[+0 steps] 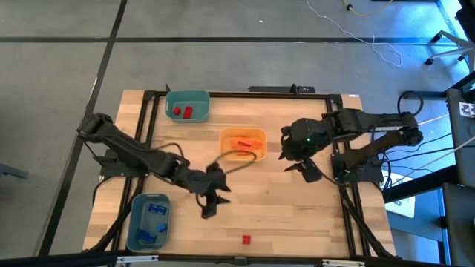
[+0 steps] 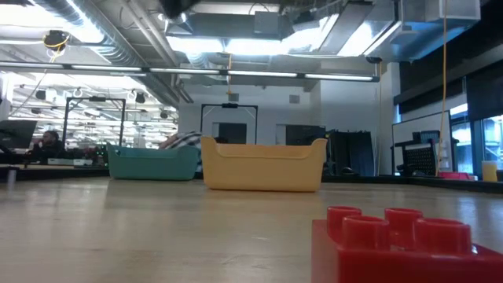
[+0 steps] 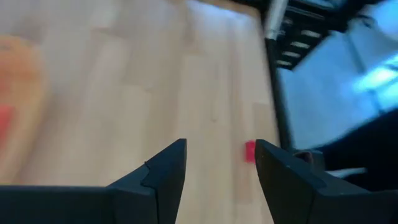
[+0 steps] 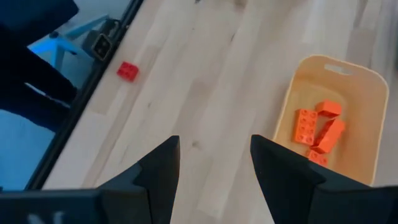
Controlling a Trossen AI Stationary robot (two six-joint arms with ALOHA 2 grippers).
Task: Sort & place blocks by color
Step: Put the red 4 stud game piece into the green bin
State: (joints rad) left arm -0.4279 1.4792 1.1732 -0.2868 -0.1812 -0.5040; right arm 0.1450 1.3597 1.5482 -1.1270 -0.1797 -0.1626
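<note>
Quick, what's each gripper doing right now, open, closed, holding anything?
Left gripper: open, empty, above the table with a red block ahead.
Right gripper: open, empty, near the yellow-orange bin.

1. High view looks straight down on the whole counter (image 1: 297, 208)
2. Low view sits at counter height, just behind the red block (image 2: 405, 248)
3. Both wrist views also catch that block, farther off

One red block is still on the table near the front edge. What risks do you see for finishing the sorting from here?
1. The last red block lies close to the table's front edge; a nudge from the open left gripper might push it off.
2. The teal bin holding red blocks sits at the far side, so the carry is long and may pass near the yellow-orange bin.
</note>
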